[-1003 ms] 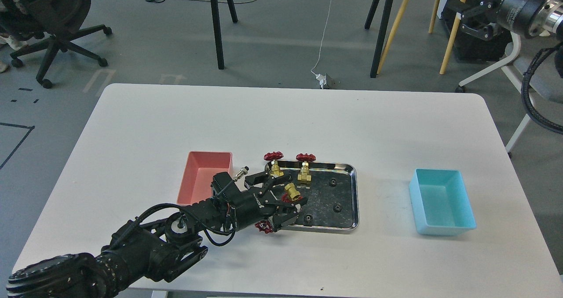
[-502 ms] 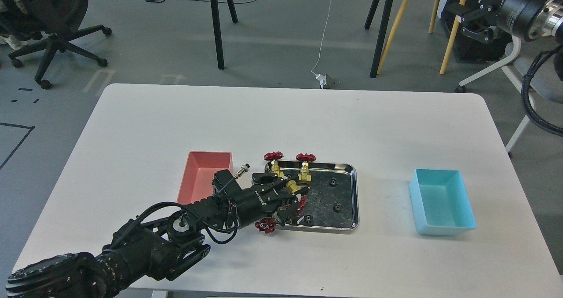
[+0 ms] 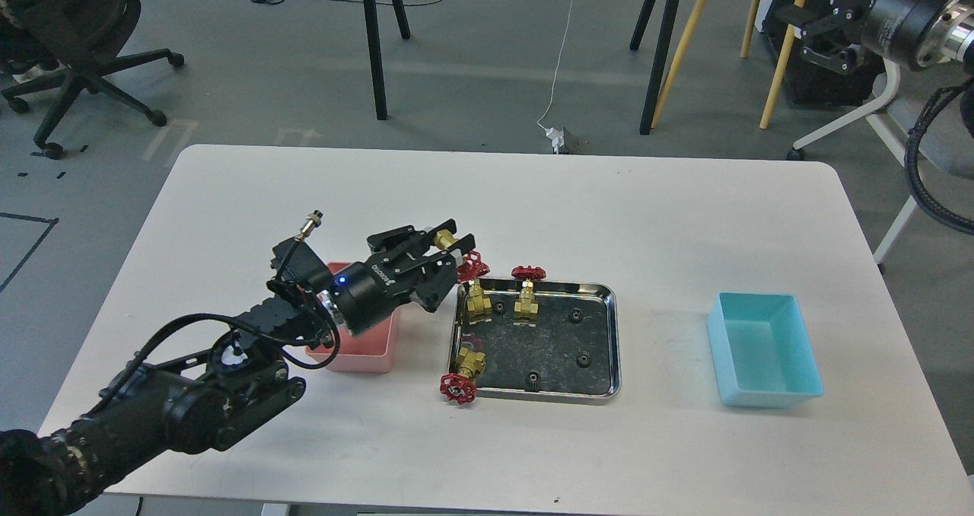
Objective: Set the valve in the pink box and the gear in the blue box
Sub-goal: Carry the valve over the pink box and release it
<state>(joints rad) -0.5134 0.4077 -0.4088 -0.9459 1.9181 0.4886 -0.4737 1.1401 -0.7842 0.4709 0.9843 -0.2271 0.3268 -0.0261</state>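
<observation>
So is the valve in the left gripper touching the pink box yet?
Apart. The head view shows the left gripper holding the valve raised, with white table visible between it and the pink box.

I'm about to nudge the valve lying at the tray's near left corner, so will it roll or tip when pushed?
The valve lies on its side over the steel tray rim, so it has probably already tipped. Its round red handwheel may let it pivot rather than roll straight. The brass body looks solid, likely heavy for its size and stiff.
</observation>
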